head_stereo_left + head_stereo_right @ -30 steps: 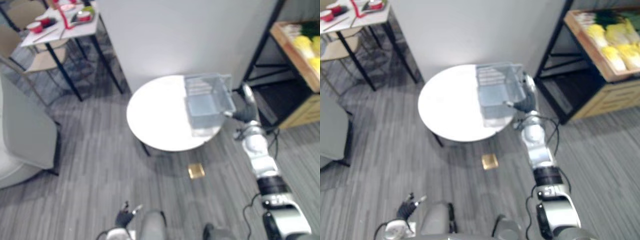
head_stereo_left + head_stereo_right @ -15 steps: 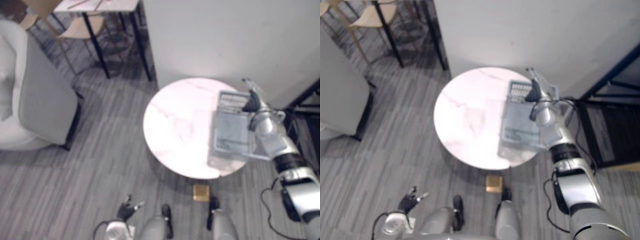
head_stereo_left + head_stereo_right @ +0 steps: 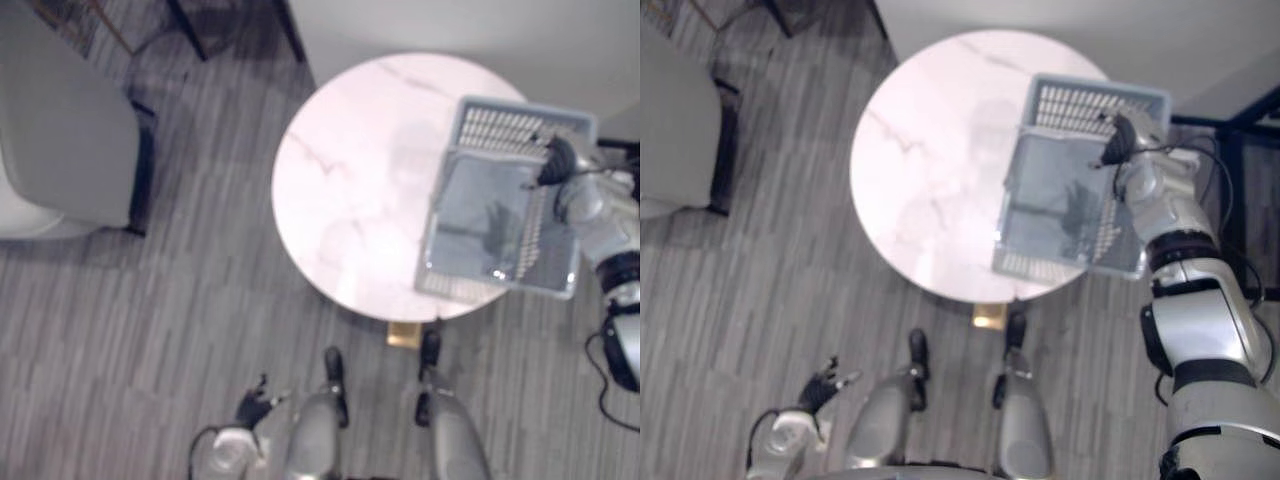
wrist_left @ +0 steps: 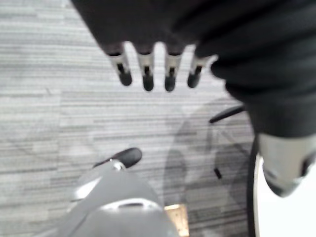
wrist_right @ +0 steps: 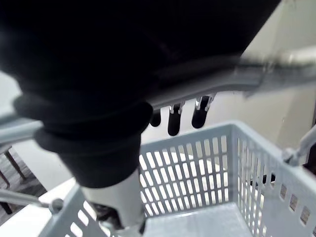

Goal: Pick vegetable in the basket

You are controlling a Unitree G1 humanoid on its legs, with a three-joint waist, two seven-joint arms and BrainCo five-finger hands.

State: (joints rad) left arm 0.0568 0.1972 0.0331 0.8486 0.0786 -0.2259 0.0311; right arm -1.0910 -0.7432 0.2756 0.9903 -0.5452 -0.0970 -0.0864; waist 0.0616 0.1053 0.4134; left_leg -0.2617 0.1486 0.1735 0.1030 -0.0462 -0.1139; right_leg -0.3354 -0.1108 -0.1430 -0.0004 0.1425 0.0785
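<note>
Marble table (image 3: 350, 200) | basket (image 3: 520, 125) at its 3 o'clock, right hand (image 3: 555, 160) curled round the handle (image 5: 276, 69) | best kept level | left hand (image 4: 146, 69) slack-fingered

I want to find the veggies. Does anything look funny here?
Yes: the grey basket has nothing in it, no vegetable at all. It also sticks out past the edge of the round table, with the right hand curled on its handle. The left hand hangs low, open.
</note>
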